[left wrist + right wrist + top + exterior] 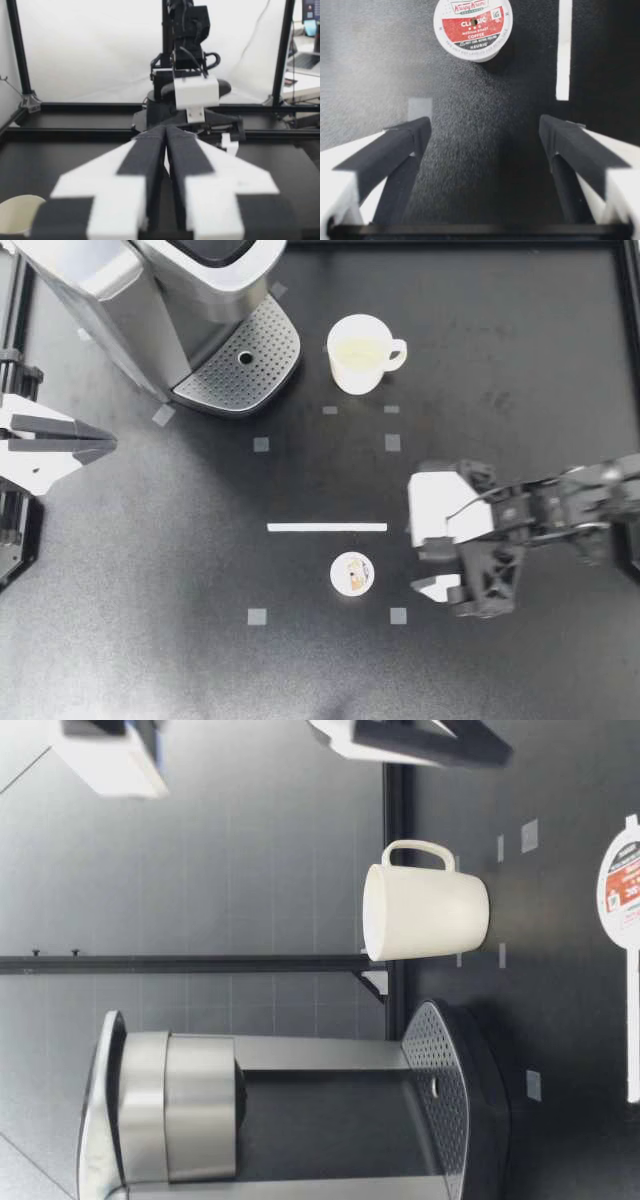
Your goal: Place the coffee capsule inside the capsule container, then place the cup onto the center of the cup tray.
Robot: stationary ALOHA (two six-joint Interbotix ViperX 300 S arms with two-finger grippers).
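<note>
The right gripper (418,558), fingers wide apart, is being held just right of the coffee capsule (352,573); centring on it before closing is being advised.

Wht cup (358,353); red-lidded capsule (472,27)

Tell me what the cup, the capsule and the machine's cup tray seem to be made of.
The cup is probably glazed ceramic: cream-white, smooth, softly shiny, though plastic is possible.
The capsule looks like a white plastic shell under a printed foil or film lid.
The cup tray looks like brushed metal, silver-grey with rows of small holes; possibly metal-look plastic.
</note>
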